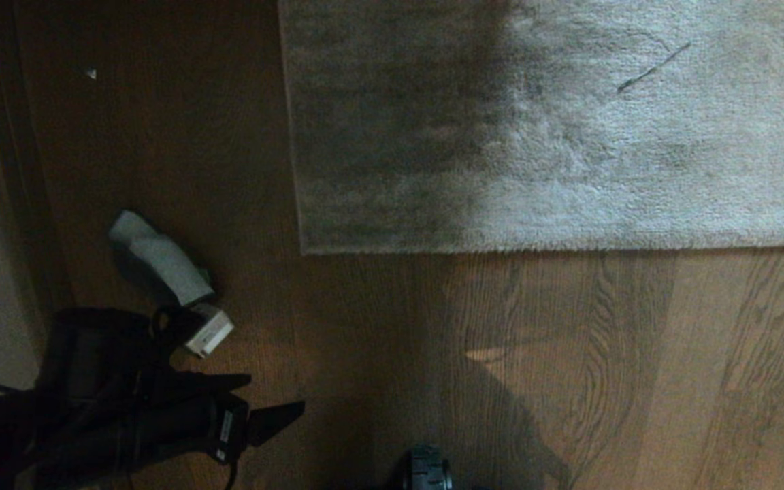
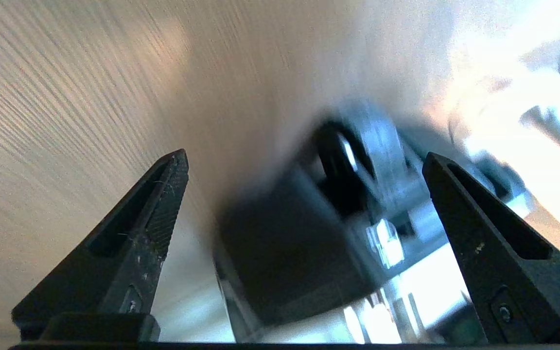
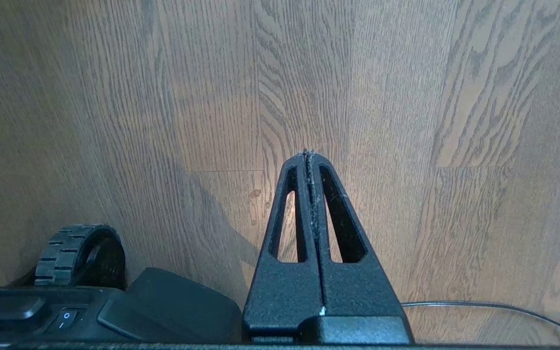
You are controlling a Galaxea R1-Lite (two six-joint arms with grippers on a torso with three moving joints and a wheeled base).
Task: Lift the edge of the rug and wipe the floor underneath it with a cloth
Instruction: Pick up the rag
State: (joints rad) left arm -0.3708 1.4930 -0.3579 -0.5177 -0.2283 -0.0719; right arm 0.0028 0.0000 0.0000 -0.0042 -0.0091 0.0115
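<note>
Your left end effector (image 2: 304,160) has its fingers wide apart and holds nothing. It sits near the cloth (image 1: 160,258), which lies on the floor (image 1: 569,374) beside the rug edge (image 1: 300,170), not touching it. Your right end effector (image 3: 308,154) is pressed together over bare floor.

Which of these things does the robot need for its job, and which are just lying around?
Job: rug edge, floor, cloth, open left gripper.
Lying about: white scrap, dark streak on rug, cable; right gripper, shut, idle over floor.
</note>
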